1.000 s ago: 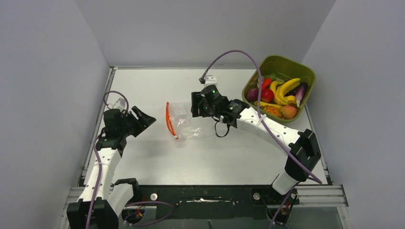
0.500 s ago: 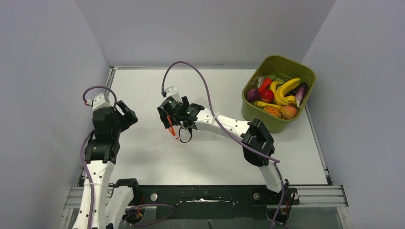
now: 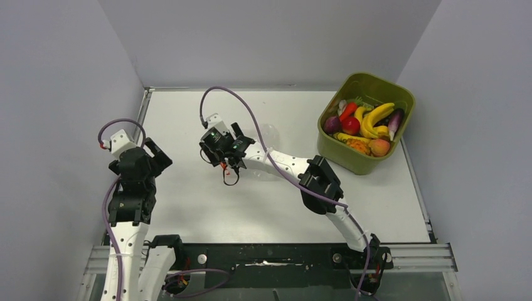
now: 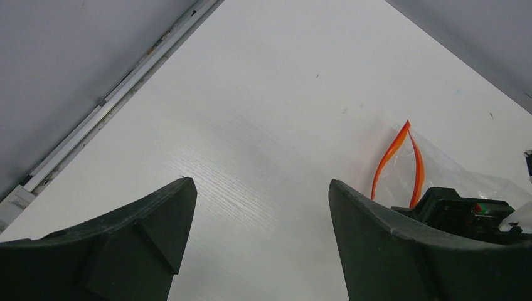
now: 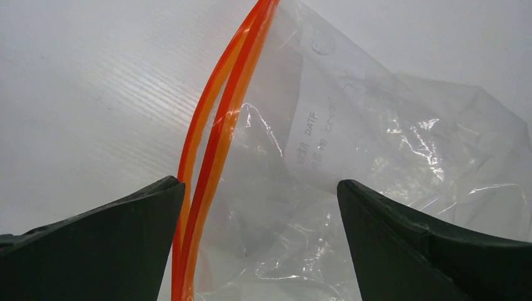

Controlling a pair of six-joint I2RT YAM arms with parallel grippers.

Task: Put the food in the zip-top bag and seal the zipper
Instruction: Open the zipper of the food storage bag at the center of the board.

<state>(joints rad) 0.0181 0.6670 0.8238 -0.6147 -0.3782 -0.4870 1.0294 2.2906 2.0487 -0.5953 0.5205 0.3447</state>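
Table: white top, walled on three sides. Olive-green bin sits at the far right corner with all the food heaped inside it, yellow bananas on top; nothing is bagged yet. The zip-top bag lies flat and crinkled at mid-table, well apart from the bin, and in the overhead view it is mostly hidden under the right arm. Its zipper faces left, and its two orange-red strips bow well apart, so the mouth is unsealed and clearly gaping. Right gripper hovers over the mouth with its fingers spread wide and nothing between them; the strip runs just inside one finger, but I cannot tell whether they touch. Left gripper is likewise spread and empty, near the left edge and aimed toward the zipper. Judged step: taking hold of the mouth to open it wider. To do this well, pinch only the upper strip near its middle, not both, since clamping both would press the zip shut. Descend slowly, because the film is slippery and may slide rather than lift. The right gripper looks better placed to hold a lip.
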